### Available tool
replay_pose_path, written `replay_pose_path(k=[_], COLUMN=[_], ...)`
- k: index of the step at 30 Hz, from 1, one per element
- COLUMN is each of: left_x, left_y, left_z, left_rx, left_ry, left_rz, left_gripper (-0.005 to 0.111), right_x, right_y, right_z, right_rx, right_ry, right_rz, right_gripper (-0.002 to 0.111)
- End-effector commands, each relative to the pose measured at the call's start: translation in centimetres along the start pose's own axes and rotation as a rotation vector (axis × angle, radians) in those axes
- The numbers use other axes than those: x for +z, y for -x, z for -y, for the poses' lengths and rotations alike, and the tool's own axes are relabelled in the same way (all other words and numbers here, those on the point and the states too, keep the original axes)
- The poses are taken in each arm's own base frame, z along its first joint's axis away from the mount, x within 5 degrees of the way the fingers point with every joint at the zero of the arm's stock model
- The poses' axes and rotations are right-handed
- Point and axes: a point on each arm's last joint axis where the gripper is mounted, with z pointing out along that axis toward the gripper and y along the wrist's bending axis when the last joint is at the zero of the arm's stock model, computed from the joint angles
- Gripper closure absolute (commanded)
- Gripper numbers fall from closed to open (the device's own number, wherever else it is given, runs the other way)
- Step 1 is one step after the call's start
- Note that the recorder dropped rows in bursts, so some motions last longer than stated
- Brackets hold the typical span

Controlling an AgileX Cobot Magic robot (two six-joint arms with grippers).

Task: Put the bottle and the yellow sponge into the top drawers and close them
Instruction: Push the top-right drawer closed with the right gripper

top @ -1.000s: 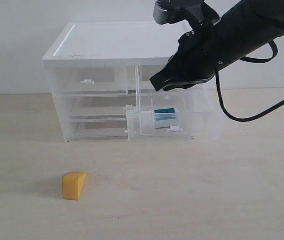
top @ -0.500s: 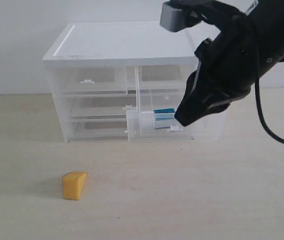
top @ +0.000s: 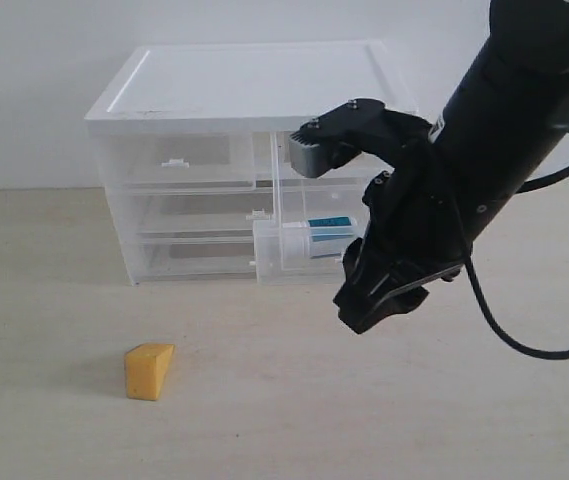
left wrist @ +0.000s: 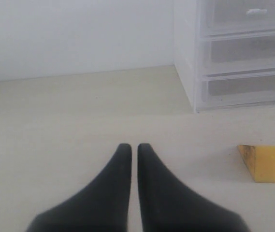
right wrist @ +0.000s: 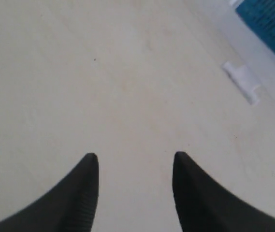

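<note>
The bottle (top: 320, 239), white with a teal label, lies inside the pulled-out right top drawer (top: 294, 262). Its label (right wrist: 268, 20) and the drawer's white handle tab (right wrist: 241, 77) show at the edge of the right wrist view. My right gripper (top: 366, 310) (right wrist: 135, 157) hangs open and empty, well above the table in front of that drawer. The left top drawer (top: 178, 160) is pushed in. On the table at front left sits the yellow sponge (top: 149, 371) (left wrist: 262, 162). Beside the sponge and apart from it, my left gripper (left wrist: 131, 146) is shut on nothing.
The white-topped cabinet (top: 254, 85) (left wrist: 234, 92) stands at the back, its two full-width lower drawers shut. My right arm (top: 484, 170) crosses in front of the cabinet's right side. Bare table lies between the sponge and the open drawer.
My right arm has swung from above the open drawer down and forward, so the gripper now hangs well above the table in front of it. The bottle and sponge have not moved.
</note>
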Motion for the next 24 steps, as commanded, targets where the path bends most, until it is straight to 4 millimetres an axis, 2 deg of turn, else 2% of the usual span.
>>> replay_pose_path(k=[1, 12, 24], left_x=[0.0, 0.0, 0.0], left_y=[-0.1, -0.1, -0.1], left_z=[0.0, 0.0, 0.0], left_rx=[-0.012, -0.012, -0.012], left_ry=[0.001, 0.001, 0.001], left_rz=[-0.002, -0.002, -0.002], left_gripper=[0.103, 0.103, 0.103], right_x=[0.6, 2.1, 1.5], right_y=[0.8, 2.6, 4.4], right_z=[0.6, 2.2, 3.3], right_rx=[0.020, 0.018, 0.005], right_ry=[-0.048, -0.155, -0.273], right_rz=[0.073, 0.218, 0.422], right_gripper=[0.064, 0.064, 0.064])
